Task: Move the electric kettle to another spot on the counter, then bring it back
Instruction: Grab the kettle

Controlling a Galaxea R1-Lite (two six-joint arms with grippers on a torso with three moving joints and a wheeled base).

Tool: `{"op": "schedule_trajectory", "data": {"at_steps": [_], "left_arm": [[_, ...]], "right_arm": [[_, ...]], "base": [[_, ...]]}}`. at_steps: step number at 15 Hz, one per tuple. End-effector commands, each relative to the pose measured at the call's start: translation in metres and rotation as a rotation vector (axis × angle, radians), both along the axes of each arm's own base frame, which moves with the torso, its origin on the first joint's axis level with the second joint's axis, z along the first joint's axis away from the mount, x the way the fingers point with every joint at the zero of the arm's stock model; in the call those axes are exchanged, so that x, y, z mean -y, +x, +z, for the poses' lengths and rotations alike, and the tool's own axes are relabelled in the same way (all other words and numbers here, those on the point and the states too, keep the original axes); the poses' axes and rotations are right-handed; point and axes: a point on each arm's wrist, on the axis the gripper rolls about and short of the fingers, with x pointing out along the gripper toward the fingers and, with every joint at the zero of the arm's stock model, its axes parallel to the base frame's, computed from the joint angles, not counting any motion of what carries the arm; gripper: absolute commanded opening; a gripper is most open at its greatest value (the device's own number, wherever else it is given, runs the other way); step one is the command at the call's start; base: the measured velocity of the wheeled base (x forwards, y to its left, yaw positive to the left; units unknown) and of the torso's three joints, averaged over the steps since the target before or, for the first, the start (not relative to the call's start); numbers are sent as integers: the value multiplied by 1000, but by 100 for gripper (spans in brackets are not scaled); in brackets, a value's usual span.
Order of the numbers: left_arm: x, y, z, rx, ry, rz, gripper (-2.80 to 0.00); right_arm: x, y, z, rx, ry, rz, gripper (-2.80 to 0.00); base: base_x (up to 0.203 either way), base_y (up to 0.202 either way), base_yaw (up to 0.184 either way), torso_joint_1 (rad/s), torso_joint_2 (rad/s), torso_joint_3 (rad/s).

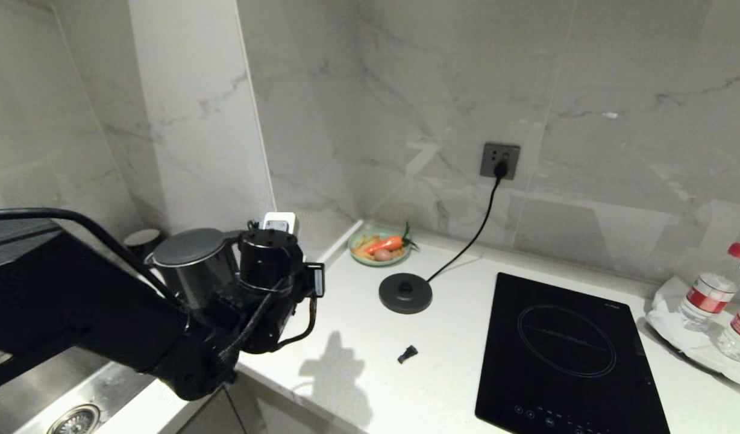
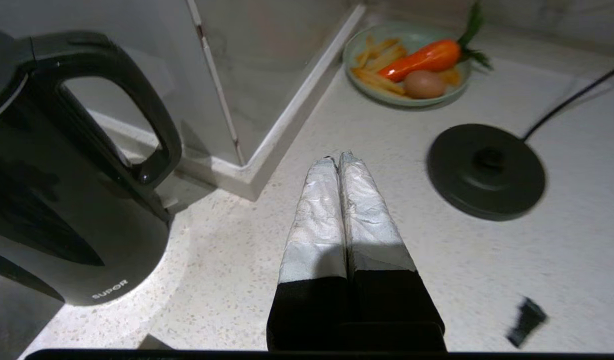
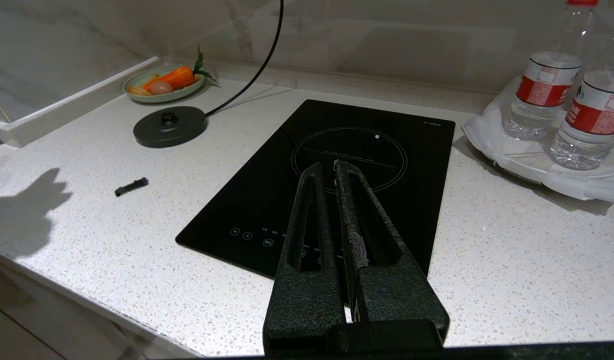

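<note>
Left wrist view: left pincer closed, empty, above bench beside electric kettle; right pincer closed

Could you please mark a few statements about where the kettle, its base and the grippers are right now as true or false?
1. The electric kettle sits on its round base. False: it stands on the counter, apart from the base.
2. The left gripper is shut and empty. True.
3. The base's cord is plugged into the wall socket. True.
4. The green plate holds water bottles. False: it holds a carrot, an egg and fries.
5. The right gripper grips the kettle. False: it hangs shut over the induction hob.
</note>
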Motion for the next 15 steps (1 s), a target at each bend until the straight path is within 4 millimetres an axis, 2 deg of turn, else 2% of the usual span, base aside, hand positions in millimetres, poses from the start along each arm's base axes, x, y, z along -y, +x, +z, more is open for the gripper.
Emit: {"op": "schedule_trajectory", "data": {"at_steps": [1,7,8,11,15], "left_arm": [[4,23,-33,-50,37,42,-280],[-4,62,-61,-59,63,142,-280],[-6,65,-62,-58,70,156,0],[-14,76,-70,-59,91,203,0],[-36,101,-76,-44,85,271,0]], "right_arm": [[0,0,0,-2,0,-1,-280],[0,0,0,-1,0,-1,-280],[0,0,0,-1,0,0,-280],[0,0,0,-1,0,-1,-280],[0,0,0,0,0,0,-280]], "base": [[0,0,0,0,0,0],[0,0,0,0,0,0],[0,0,0,0,0,0],[0,0,0,0,0,0],[0,0,0,0,0,0]]}}
